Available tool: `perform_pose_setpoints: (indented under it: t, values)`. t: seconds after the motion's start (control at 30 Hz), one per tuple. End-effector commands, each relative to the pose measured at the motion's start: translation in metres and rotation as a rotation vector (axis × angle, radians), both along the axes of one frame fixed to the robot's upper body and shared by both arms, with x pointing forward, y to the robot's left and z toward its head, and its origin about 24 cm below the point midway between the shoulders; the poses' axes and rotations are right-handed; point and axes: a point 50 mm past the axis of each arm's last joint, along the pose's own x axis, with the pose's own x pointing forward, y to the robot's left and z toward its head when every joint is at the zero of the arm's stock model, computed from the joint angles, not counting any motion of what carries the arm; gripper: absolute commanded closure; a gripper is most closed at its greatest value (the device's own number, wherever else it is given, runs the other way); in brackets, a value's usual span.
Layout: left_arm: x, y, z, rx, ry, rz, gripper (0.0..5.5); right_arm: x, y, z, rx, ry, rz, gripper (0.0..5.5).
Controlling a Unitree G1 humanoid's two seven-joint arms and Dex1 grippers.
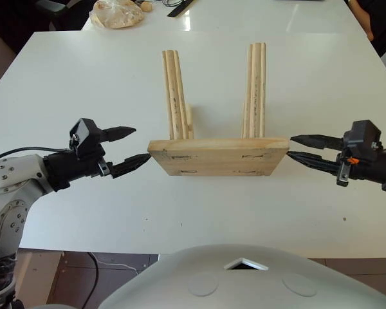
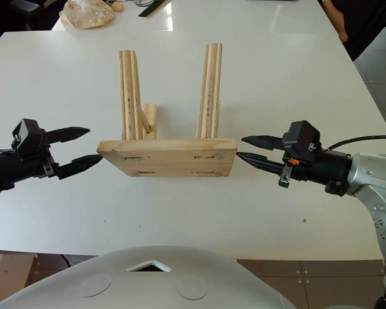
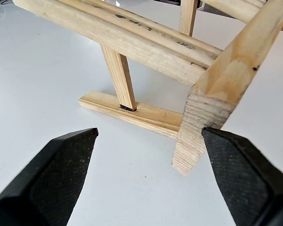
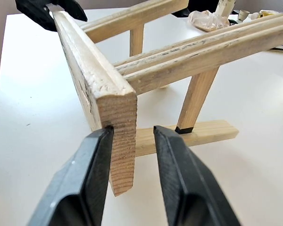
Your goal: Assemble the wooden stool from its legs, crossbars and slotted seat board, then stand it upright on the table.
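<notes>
Left spread wide, right mostly closed: left pincer (image 1: 142,143), right pincer (image 1: 289,146) flank stool (image 1: 253,116) (legs (image 1: 175,90) point away, seat board (image 1: 219,156) crosswise).

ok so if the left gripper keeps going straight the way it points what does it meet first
The left end of the slotted seat board. The left gripper is open and aimed at that end, so the board's edge would probably pass between its fingers, though depth is hard to judge.
</notes>
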Motion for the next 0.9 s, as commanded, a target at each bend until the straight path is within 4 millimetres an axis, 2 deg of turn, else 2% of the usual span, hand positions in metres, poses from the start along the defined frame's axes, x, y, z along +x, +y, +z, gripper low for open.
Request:
perform_pose_setpoints:
  t: [0.03,0.13,0.23,0.3,0.4,0.53,0.6,0.67,0.8,0.9]
  values:
    - [-0.015,-0.03,0.014,-0.131,-0.011,-0.298,1.39,-0.022,0.026,-0.001,0.046,0.067,0.283,3.9]
    - [-0.018,-0.029,0.011,-0.112,0.004,-0.316,1.39,-0.021,0.019,-0.014,-0.041,0.092,0.273,3.9]
    - [-0.019,-0.028,0.006,-0.069,0.003,-0.317,1.39,-0.018,0.001,-0.044,-0.273,0.111,0.234,3.9]
    - [-0.021,-0.026,-0.002,-0.022,0.018,-0.327,1.39,-0.02,-0.008,-0.058,-0.33,0.131,0.218,3.9]
    - [-0.022,-0.016,-0.015,0.067,0.039,-0.314,1.39,-0.02,-0.017,-0.064,-0.334,0.129,0.188,3.9]
    - [-0.012,0.006,-0.024,0.127,0.029,-0.222,1.39,-0.013,-0.03,-0.071,-0.372,0.107,0.147,3.9]
    - [-0.009,0.013,-0.027,0.151,0.027,-0.202,1.39,-0.01,-0.03,-0.068,-0.34,0.091,0.139,3.69]
    - [-0.007,0.019,-0.031,0.185,0.033,-0.19,1.17,-0.008,-0.03,-0.064,-0.319,0.08,0.137,3.43]
    - [-0.019,0.019,-0.052,0.257,0.058,-0.262,0.52,-0.002,-0.034,-0.068,-0.34,0.067,0.133,2.82]
    - [-0.039,0.01,-0.076,0.298,0.073,-0.378,0.35,-0.002,-0.034,-0.08,-0.385,0.092,0.195,2.76]
